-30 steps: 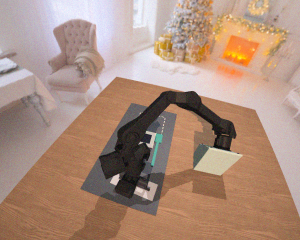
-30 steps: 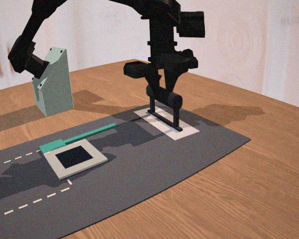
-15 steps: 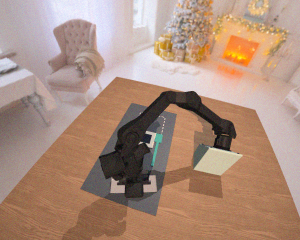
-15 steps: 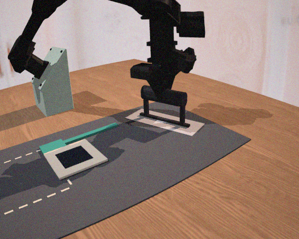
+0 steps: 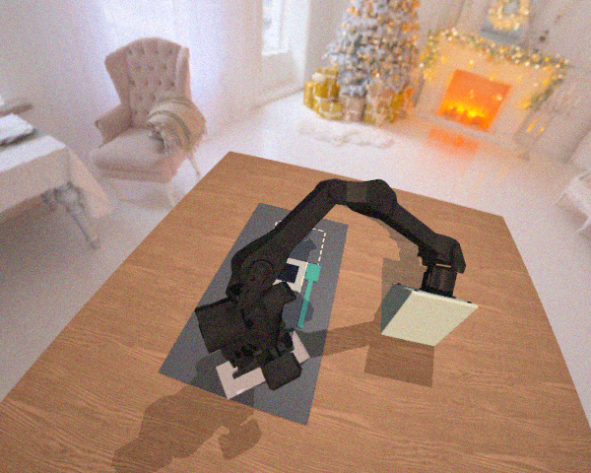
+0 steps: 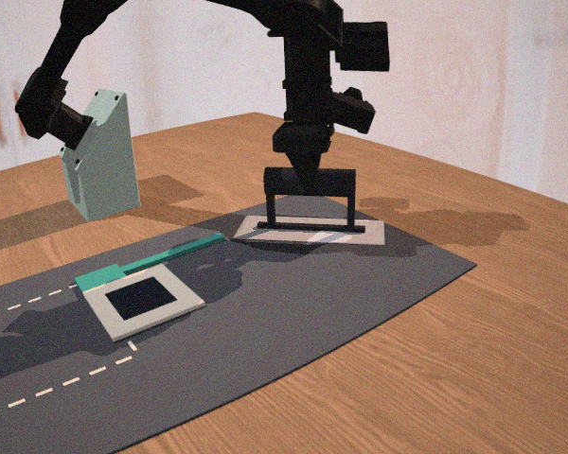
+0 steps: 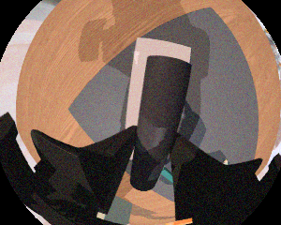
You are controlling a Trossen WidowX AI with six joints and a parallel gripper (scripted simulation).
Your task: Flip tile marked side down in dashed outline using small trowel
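- The wooden desk (image 6: 421,366) spreads out beneath the pincer on every side.
- A grey mat (image 6: 275,323) lies on the desk, directly under the pincer and running away to its left in the exterior view.
- The black arm (image 5: 387,208) arches over the mat from a pale green base block (image 6: 103,156), which stands off the mat, well apart from the pincer.
- A dashed outline (image 6: 54,386) is marked at the end of the mat far from the pincer.
- A pale pad (image 6: 372,233) lies flat on the mat right below the pincer.
- The tile (image 6: 142,299) lies flat on the mat, well apart from the pincer and at the outline's nearer end. Its dark square faces up. How far it overlaps the dashes is unclear.
- The teal trowel (image 6: 171,253) lies on the mat between tile and pincer. Its blade touches the tile's edge and its handle points toward the pincer.
- A dark bar handle (image 6: 279,182) on two posts stands upright on the pale pad.
- The pincer (image 6: 308,177) points straight down and is clenched on the middle of that bar.
- In the wrist view the bar (image 7: 162,112) runs out from between the fingers.
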